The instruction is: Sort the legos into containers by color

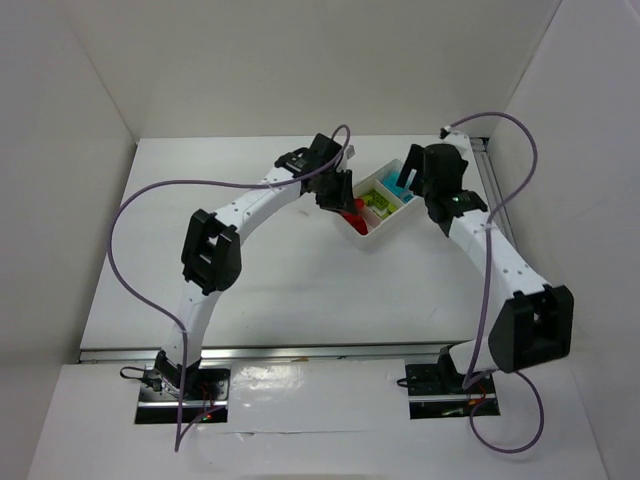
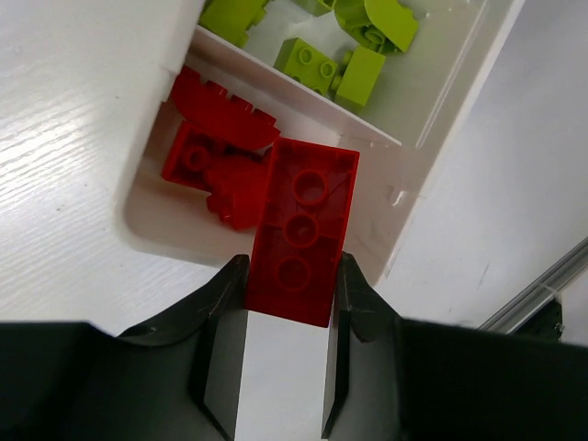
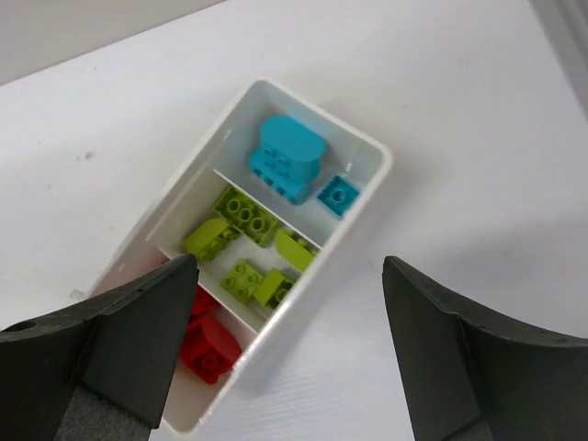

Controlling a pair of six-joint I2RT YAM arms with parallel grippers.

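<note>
Beside held red brick, red legos.

There is one white tray, split into three compartments: one end compartment holds two cyan bricks, one large and one small, and the middle compartment holds five lime green bricks. The tray's other end compartment holds what look like three red bricks, piled too closely for a sure count, and one more long red brick hangs just over that end. Two robot arms flank the tray.
</note>
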